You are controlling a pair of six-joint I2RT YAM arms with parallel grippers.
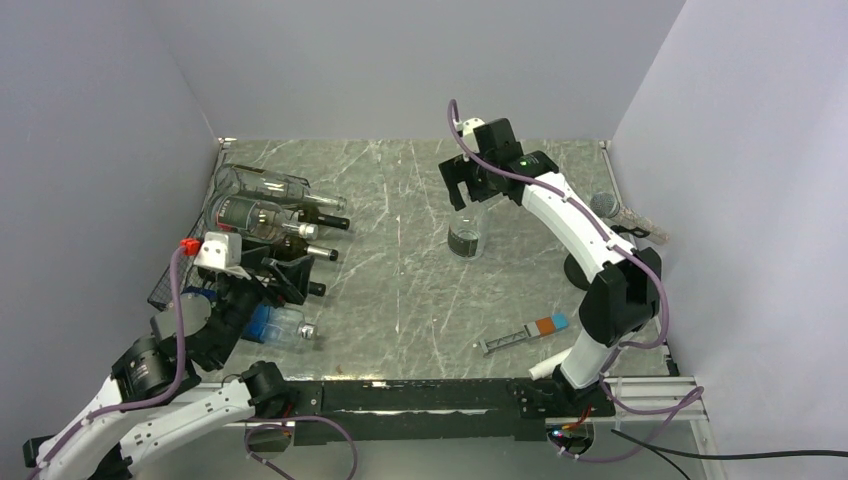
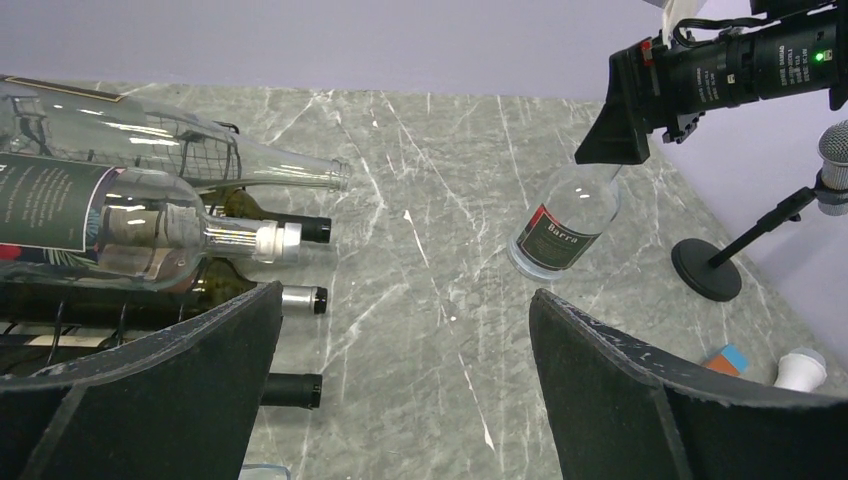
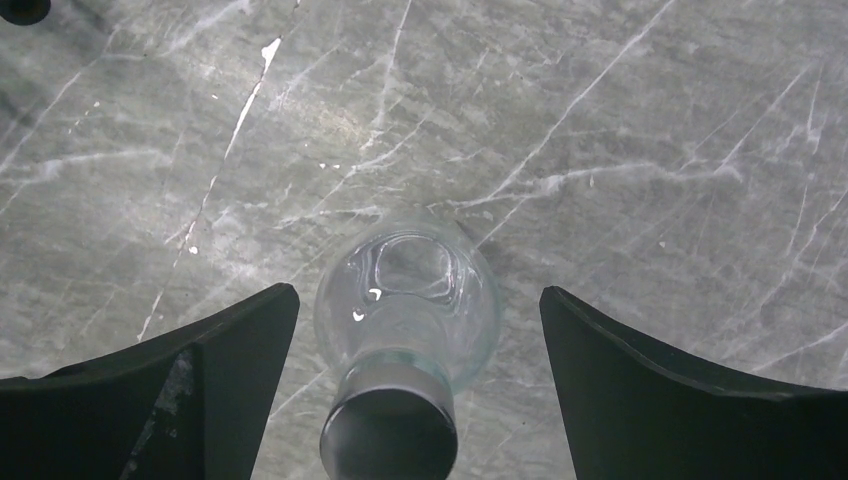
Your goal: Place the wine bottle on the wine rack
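Wine bottle (image 1: 466,236) stands upright on the bench (image 1: 400,300) in the top view, right of centre and well apart from the wine rack (image 1: 162,290) at the left edge, where several other bottles (image 1: 270,215) already lie stacked. The right arm (image 1: 570,215) reaches over it, its jaws around the bottle's neck. The left arm (image 1: 180,340) sits by the rack, its jaws spread wide and holding nothing.

From the left wrist, the bottle (image 2: 565,225) is clear glass with a dark label, alone on bare bench. One black jaw of the right arm sits at its neck. The stacked bottles (image 2: 150,230) point their necks toward the middle of the bench.

From the right wrist, the view runs straight down the bottle: dark cap (image 3: 390,432) nearest, rounded shoulders (image 3: 410,295) below. The right jaws stand wide open either side, with bench visible in both gaps, so nothing is gripped yet. The bottle sits a little nearer one jaw than the other.

The step in hand looks like the grasp. It would go best with the jaws centred on the neck before closing. Smooth glass may slip, so a grip under the cap's lip seems safer. An off-centre close could tip the bottle.
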